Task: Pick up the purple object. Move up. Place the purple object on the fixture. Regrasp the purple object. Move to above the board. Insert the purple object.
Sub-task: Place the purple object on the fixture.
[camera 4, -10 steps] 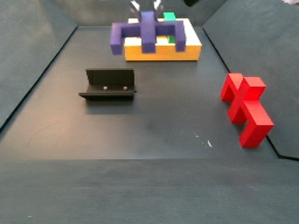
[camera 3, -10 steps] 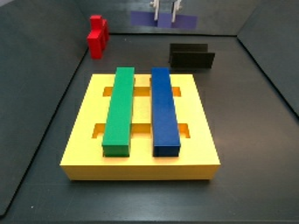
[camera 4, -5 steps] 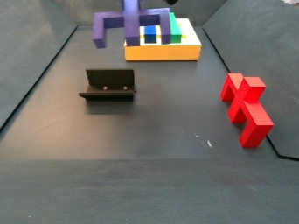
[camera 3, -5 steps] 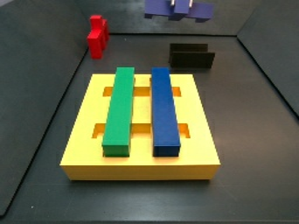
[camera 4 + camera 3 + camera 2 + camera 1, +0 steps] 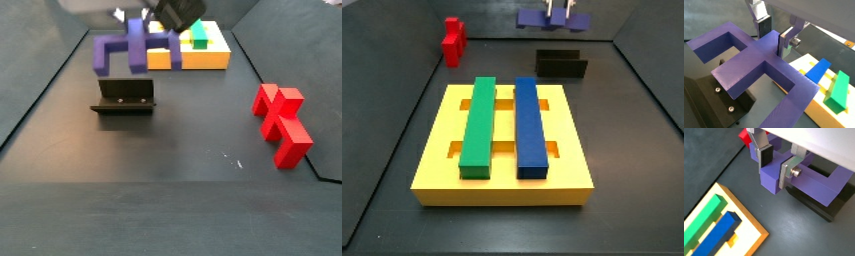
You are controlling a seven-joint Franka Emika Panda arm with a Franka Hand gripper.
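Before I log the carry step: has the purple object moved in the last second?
Yes. Held in the gripper, the purple object has moved sideways through the air and now hangs above the fixture.

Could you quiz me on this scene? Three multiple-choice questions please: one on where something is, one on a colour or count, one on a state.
1. Where is the purple object?
A. lying on the board
B. held in the air above the fixture
C. beside the red block

2. How many long bars lie on the board?
A. one
B. two
C. four

3. The gripper is:
A. wide open, empty
B. shut on the purple object
C. out of sight

Answers: 1 B, it hangs clear of the floor; 2 B, one green, one blue; 3 B, the fingers clamp the purple object.
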